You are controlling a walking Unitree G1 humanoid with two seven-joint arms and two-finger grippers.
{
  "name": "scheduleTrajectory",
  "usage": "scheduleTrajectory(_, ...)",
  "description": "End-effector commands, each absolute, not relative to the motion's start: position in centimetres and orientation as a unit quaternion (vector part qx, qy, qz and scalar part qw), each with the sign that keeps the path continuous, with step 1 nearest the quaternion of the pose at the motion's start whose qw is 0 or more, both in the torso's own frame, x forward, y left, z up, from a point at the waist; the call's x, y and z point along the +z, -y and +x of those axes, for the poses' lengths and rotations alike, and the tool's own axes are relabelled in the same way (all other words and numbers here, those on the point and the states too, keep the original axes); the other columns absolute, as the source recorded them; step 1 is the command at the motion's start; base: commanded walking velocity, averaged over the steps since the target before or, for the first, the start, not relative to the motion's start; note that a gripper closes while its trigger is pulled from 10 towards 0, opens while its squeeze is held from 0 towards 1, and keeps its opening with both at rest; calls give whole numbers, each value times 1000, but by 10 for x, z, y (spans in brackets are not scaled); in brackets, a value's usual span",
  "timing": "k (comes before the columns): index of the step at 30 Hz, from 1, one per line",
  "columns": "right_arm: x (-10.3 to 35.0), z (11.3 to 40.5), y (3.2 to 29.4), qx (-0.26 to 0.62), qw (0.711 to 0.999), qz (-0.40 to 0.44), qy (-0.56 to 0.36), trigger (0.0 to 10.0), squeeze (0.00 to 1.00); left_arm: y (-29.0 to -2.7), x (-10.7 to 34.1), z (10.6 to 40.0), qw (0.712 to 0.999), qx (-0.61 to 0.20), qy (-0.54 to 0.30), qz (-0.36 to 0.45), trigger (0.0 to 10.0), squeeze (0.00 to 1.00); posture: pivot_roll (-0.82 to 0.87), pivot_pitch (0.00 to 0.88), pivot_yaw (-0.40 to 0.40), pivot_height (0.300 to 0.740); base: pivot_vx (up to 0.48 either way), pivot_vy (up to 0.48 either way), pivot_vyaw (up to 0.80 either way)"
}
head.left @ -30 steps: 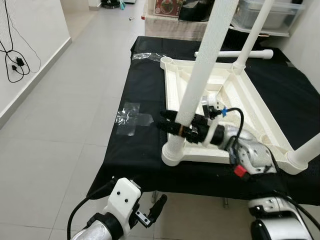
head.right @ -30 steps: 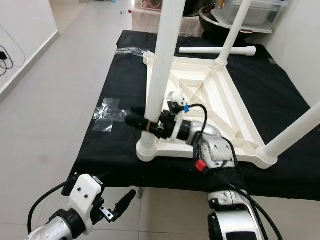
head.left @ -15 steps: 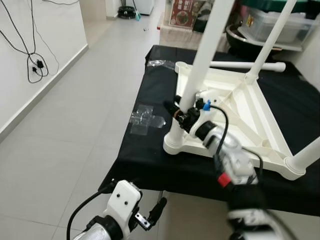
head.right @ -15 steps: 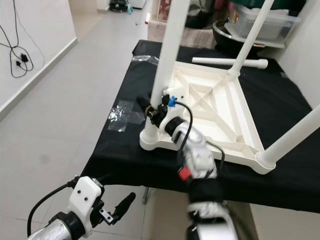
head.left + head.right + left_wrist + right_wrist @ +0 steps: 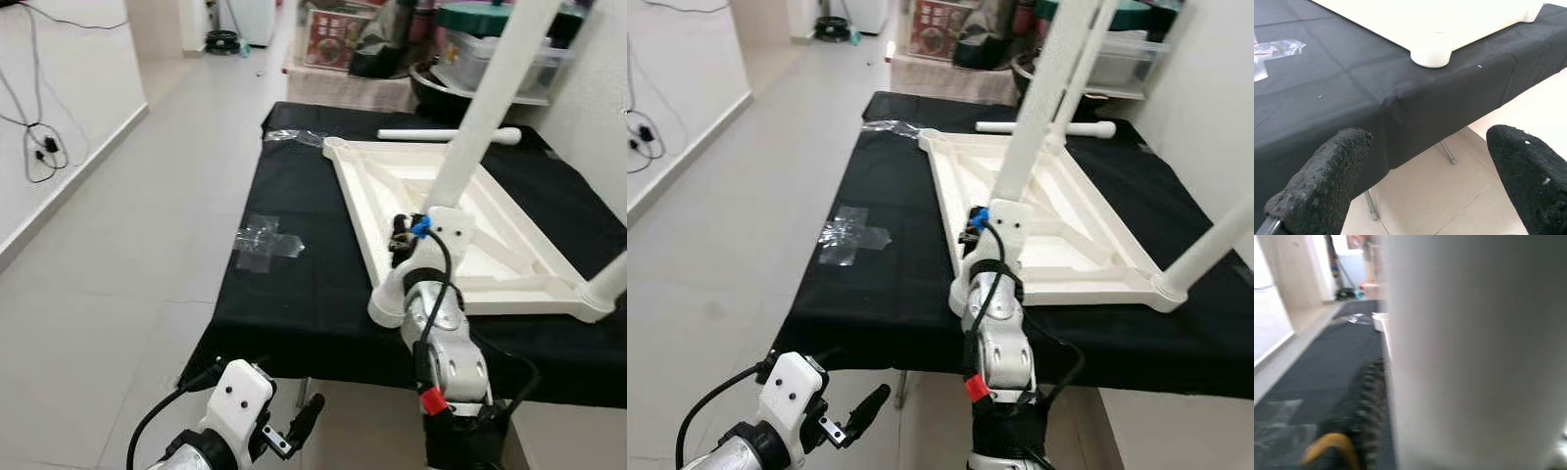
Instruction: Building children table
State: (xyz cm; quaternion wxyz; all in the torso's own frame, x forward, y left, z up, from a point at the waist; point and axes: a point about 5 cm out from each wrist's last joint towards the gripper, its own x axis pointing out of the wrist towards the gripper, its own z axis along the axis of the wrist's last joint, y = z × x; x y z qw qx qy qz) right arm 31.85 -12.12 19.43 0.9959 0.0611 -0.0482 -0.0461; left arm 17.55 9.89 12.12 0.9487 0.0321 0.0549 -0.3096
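Left pincer (image 5: 304, 419) hangs low off the table's near edge, released, fingers (image 5: 1327, 178) spread wide, nothing between them; idle.

Tape patch (image 5: 266, 242) lies on the black cloth, left of the work.

Change over the last second: the whole view has swung, so the camera moved. Separately, the right arm has shifted from reaching in across the leg from the side to standing in line below it. Right pincer (image 5: 404, 238) is at the base of the near leg (image 5: 480, 108), where it meets the corner socket (image 5: 384, 305). Wrist view shows one finger (image 5: 1369, 406) pressed along the leg; whether the pincer is clenched on the leg I cannot tell.

Judgement: near leg seated upright; step in hand is pressing or twisting it home. One more leg (image 5: 451, 134) lies loose on the table beyond the frame, so the build is incomplete.

White tabletop (image 5: 446, 211) lies upside down on the black-draped table (image 5: 294, 294), with a second leg at the right corner (image 5: 609, 284).

Room: pale tiled floor (image 5: 118, 255), white wall with hanging cables (image 5: 39, 147), bins and clutter behind (image 5: 480, 54).
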Motion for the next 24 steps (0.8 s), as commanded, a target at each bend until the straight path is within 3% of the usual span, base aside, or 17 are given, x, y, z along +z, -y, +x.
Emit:
scheduleTrajectory(1,192,315,102,-31,992,115,40,10000,1000,-98,120,175,948,-312,-57,25,10000,0,127,71,-114,740,0,0,0)
scheduleTrajectory(2,192,315,102,-31,992,115,40,10000,1000,-98,120,175,948,-312,-57,25,10000,0,127,71,-114,740,0,0,0)
scheduleTrajectory(3,194,319,107,-19,992,114,56,10000,0,-98,120,175,948,-312,-56,25,10000,0,126,72,-114,740,0,0,0)
scheduleTrajectory(6,206,324,115,47,987,100,113,10000,0,-98,120,176,948,-311,-56,25,10000,0,123,75,-114,740,0,0,0)
scheduleTrajectory(7,208,330,119,155,975,106,116,10000,0,-98,120,176,948,-311,-56,24,10000,0,121,78,-113,740,0,0,0)
scheduleTrajectory(10,206,332,121,200,968,107,105,10000,0,-98,120,176,948,-311,-55,24,10000,0,120,76,-112,740,0,0,0)
scheduleTrajectory(11,201,332,126,310,941,118,66,10000,0,-97,120,176,948,-311,-54,22,10000,0,120,80,-113,740,0,0,0)
scheduleTrajectory(15,198,328,132,397,909,124,31,10000,0,-96,121,177,948,-311,-54,21,10000,0,126,81,-116,740,0,0,0)
scheduleTrajectory(17,199,317,135,514,851,106,-4,10000,0,-96,121,177,949,-312,-53,21,10000,0,126,83,-116,740,0,0,0)
scheduleTrajectory(18,199,317,135,514,851,106,-4,10000,0,-96,121,177,949,-312,-53,21,10000,0,126,83,-116,740,0,0,0)
scheduleTrajectory(20,199,311,134,591,803,74,-24,10000,0,-96,122,176,949,-311,-52,20,10000,0,127,84,-118,740,0,0,0)
scheduleTrajectory(24,203,319,126,626,778,45,-14,10000,0,-96,122,176,949,-310,-52,20,10000,0,133,86,-120,740,0,0,0)
